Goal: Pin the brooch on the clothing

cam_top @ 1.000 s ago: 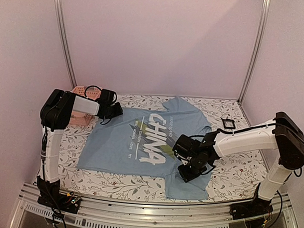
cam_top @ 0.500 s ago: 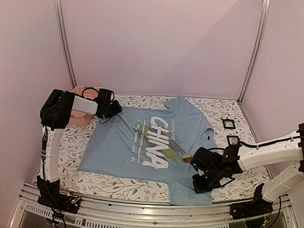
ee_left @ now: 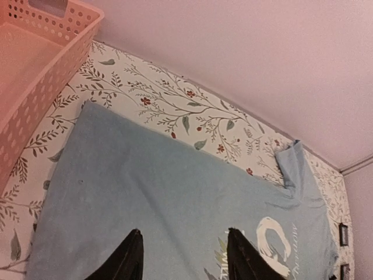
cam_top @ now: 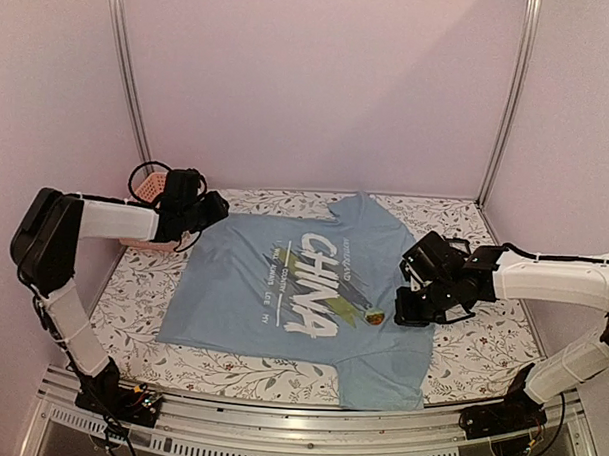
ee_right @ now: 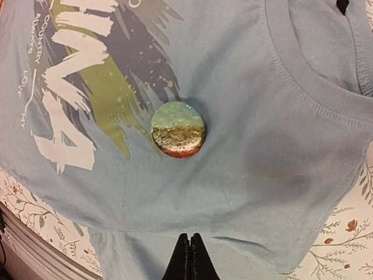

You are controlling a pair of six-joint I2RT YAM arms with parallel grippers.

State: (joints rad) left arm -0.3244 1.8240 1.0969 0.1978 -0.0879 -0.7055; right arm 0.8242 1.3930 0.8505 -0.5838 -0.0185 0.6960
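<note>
Only brooch (ee_right: 178,129) face vis. on shirt (ee_right: 262,134); back hidden.

You can see the T-shirt (ee_right: 280,146) is soft, matt knitted cloth with a finely ribbed collar band. The print (ee_right: 76,87) on it lies flat and dull (like dried paint). On the shirt, the brooch (ee_right: 178,129) has a hard face with a grainy glitter across its middle. Beside the shirt, the basket (ee_left: 35,70) is smooth pink plastic pierced with holes. Under the shirt, the table cover (ee_left: 175,111) looks matt.
</note>
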